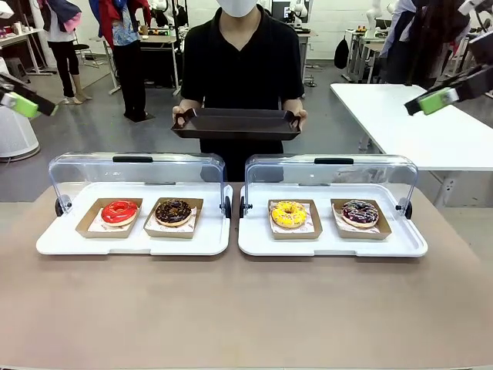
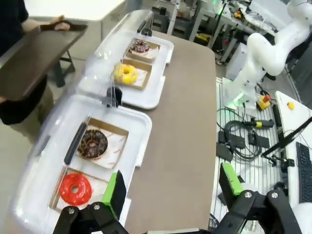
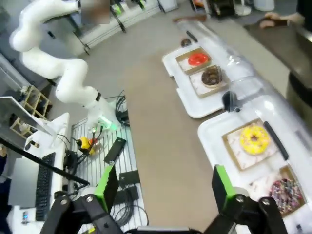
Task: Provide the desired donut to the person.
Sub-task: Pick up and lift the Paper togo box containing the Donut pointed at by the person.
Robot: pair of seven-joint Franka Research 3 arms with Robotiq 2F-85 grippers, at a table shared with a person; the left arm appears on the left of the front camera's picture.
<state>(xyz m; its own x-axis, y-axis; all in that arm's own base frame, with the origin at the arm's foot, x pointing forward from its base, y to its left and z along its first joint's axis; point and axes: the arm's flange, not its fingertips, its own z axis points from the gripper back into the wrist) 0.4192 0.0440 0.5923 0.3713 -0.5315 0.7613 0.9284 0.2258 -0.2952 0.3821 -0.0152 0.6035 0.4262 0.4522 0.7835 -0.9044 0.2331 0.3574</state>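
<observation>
Front view: the person [image 1: 243, 54] stood at the far side of the table [image 1: 246, 316], holding a dark tray [image 1: 235, 123] in both hands. Two white trays sat side by side on the table, clear lids raised. The left tray [image 1: 135, 243] held a red donut [image 1: 119, 211] and a chocolate donut [image 1: 173, 211]. The right tray [image 1: 331, 247] held a yellow donut [image 1: 289, 213] and a sprinkled donut [image 1: 360, 213]. Each donut lay in its own brown paper dish. Which one was wanted could not be told. The left gripper [image 1: 27, 104] and right gripper [image 1: 431, 102] hung high at the picture's edges, well apart from the donuts.

Left wrist view: the left gripper's jaws stood wide open and empty above the table's near edge, with the red donut nearest them.

Right wrist view: the right gripper's jaws were likewise spread wide with nothing between them, and the yellow and sprinkled donuts lay closest.
</observation>
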